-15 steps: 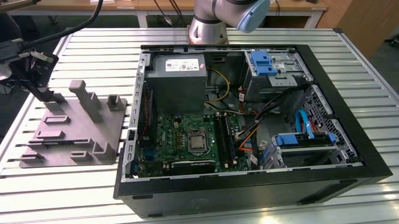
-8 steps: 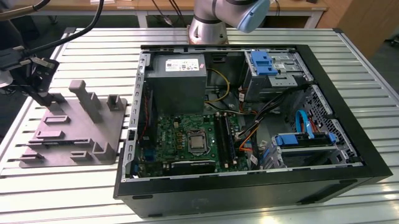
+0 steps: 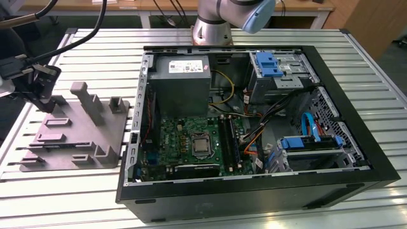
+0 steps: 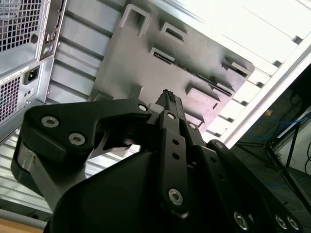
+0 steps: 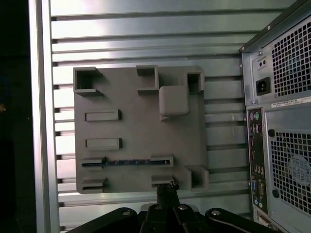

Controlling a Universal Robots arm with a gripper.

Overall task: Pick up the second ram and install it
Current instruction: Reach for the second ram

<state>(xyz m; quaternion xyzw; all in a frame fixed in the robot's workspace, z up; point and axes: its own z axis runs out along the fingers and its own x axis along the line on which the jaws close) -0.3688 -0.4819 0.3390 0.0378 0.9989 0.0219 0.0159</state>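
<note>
On the grey tray (image 5: 136, 126): we find the ram (image 5: 127, 161), a thin dark strip running between two low brackets (image 5: 162, 160). It sits in the second row in from the tray edge nearest the gripper.
Tray: a flat grey plastic plate with rows of low brackets and several upright blocks. In the exterior view its tallest post (image 3: 86, 102) rises near the middle of the tray's far half.
Gripper: black, with bolted linkages. In the exterior view it (image 3: 45, 106) hangs over the tray's far corner, on the exterior view's left.
Fingertips: in both wrist views the fingertips (image 5: 167, 188) (image 4: 167, 99) meet in a single dark point above the tray.
Grip: the two fingers are pressed together with no gap that we can see, and nothing is held between them. They are clear of the ram, one bracket row away from it.
Computer case (image 3: 254, 191): black, lying open just beside the tray, on the exterior view's right of it. Its vented back panel faces the tray in the first wrist view.
Green board (image 3: 171, 138): lies flat inside the case, on the side nearer the tray.
Table (image 3: 64, 191): pale slatted metal, under the tray and the case alike.
</note>
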